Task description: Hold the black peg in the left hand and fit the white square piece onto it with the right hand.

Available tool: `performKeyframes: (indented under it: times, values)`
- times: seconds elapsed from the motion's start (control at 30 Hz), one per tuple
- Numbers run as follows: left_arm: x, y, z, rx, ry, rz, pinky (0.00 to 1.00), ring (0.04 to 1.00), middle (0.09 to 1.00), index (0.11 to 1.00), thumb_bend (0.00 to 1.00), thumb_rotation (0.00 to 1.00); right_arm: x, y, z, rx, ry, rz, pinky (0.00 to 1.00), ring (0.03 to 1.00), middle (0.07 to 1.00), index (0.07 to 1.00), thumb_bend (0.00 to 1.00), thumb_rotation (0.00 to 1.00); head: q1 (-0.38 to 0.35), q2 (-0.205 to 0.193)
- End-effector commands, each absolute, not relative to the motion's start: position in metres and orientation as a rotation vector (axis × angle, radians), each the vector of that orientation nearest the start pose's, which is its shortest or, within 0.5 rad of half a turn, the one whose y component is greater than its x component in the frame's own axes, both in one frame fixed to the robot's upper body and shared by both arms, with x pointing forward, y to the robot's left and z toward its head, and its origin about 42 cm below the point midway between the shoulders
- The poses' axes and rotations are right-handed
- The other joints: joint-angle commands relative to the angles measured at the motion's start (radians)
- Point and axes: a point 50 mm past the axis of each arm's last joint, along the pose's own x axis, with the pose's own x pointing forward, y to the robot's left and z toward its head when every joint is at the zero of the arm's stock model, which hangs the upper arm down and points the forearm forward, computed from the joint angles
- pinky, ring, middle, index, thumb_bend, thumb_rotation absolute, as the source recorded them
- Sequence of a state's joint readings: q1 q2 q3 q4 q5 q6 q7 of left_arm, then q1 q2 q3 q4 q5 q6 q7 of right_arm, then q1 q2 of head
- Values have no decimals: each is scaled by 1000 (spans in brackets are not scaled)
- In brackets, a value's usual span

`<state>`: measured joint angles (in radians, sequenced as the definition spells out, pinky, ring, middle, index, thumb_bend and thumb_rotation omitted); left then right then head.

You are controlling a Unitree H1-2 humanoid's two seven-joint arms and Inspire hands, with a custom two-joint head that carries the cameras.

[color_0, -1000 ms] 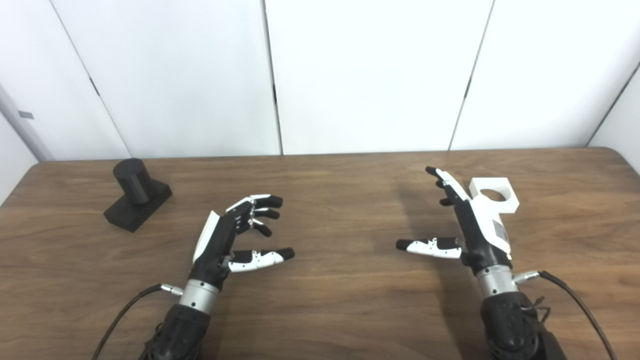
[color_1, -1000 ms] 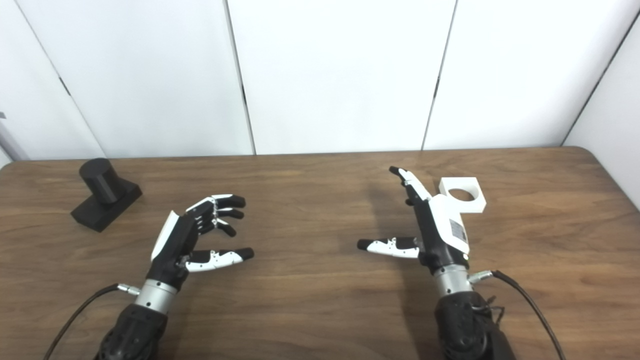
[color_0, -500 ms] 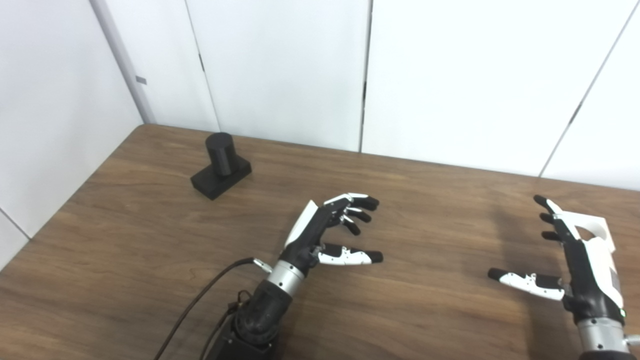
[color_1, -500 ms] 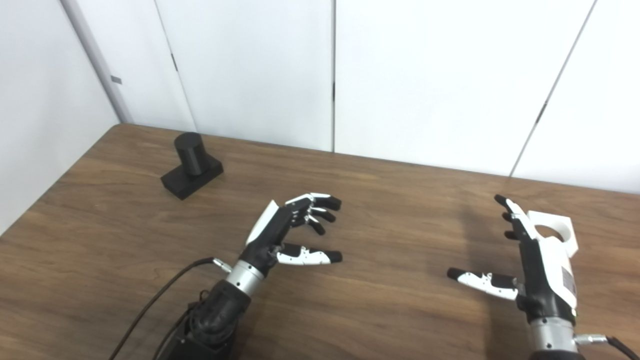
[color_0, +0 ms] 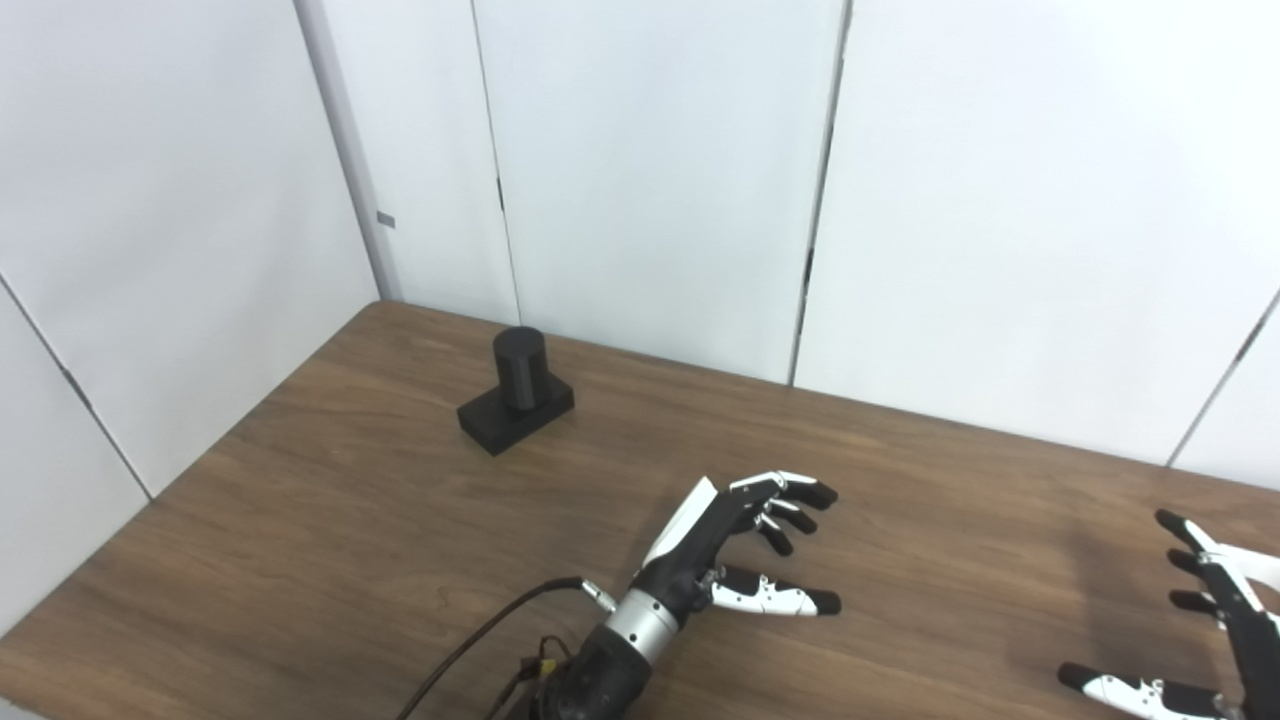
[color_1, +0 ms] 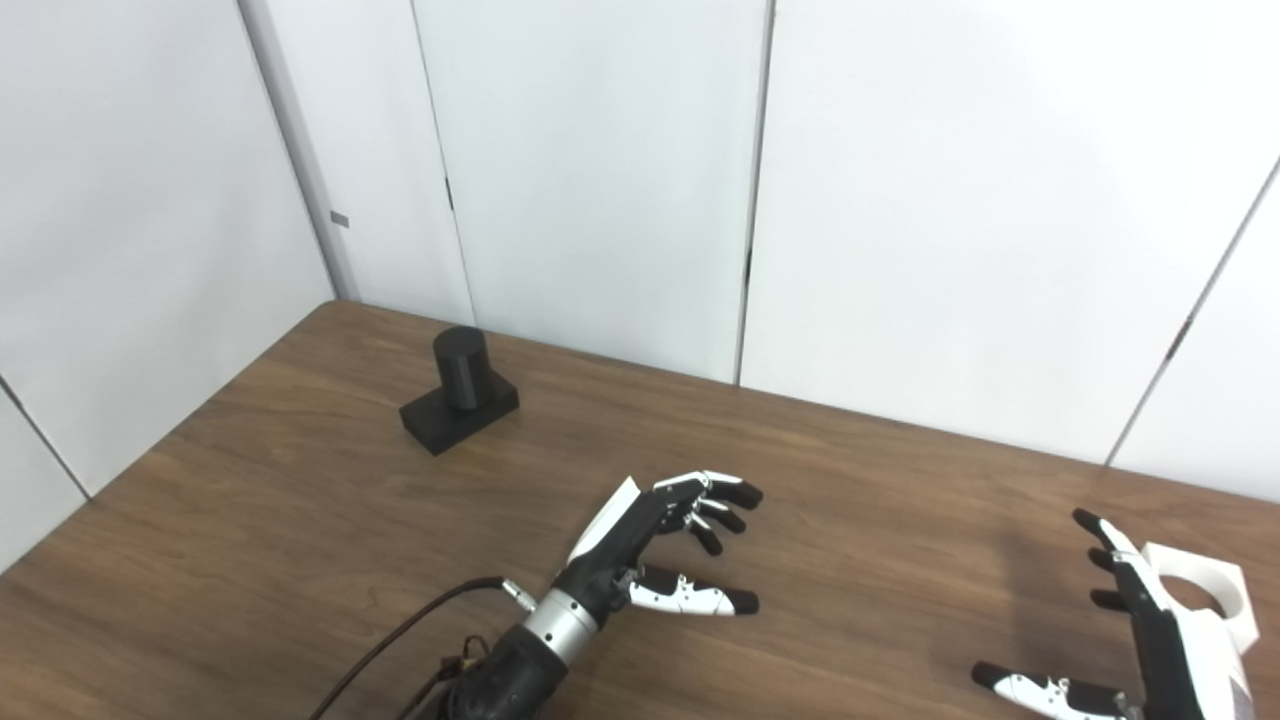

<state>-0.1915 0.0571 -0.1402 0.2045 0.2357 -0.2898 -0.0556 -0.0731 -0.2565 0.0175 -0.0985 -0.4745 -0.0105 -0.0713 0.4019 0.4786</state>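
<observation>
The black peg (color_0: 518, 393), a short cylinder on an oblong black base, stands upright on the wooden table (color_0: 350, 500) at the far left. My left hand (color_0: 735, 545) is open and empty above the table's middle, well to the right of the peg. The white square piece (color_1: 1205, 600) with a round hole lies at the right edge, just beyond my right hand (color_1: 1140, 640). The right hand is open and empty, partly cut off by the picture's edge.
White wall panels (color_0: 650, 180) stand behind and to the left of the table. A black cable (color_0: 480, 640) runs from my left wrist toward the near edge. Bare wood lies between the peg and my left hand.
The camera has swung left and up, so the whole scene has shifted right and down. Both hands keep the same open pose; the peg and white piece have not moved.
</observation>
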Motion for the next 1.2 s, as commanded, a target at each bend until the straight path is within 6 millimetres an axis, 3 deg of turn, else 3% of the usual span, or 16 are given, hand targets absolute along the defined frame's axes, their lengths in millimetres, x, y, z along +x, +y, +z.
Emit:
performKeyframes:
  times: [0.0,0.37,0.5,0.77,0.9,1.17]
  values:
    - [345,162,125,299,-355,-276,524,668,746,713,825,113,310,-283,174,-728,-286,-80,741,870,916,885,772,165,-2,0]
    - [347,162,125,319,-367,-263,514,665,746,711,790,123,310,-283,175,-727,-288,-74,726,865,912,881,765,171,6,-8]
    - [349,164,130,343,-370,-245,537,705,758,705,781,111,311,-283,175,-724,-289,-73,722,861,908,877,764,166,10,-13]
    - [360,180,151,363,-379,-269,606,785,815,716,815,66,313,-282,176,-724,-286,-70,718,861,905,870,773,140,21,-20]
    - [368,196,167,421,-415,-268,613,759,776,649,803,57,314,-282,176,-721,-278,-68,723,866,907,872,768,148,24,-21]
    - [379,220,202,531,-464,-235,520,700,737,663,823,28,315,-285,176,-728,-277,-70,698,856,905,867,779,143,27,-22]
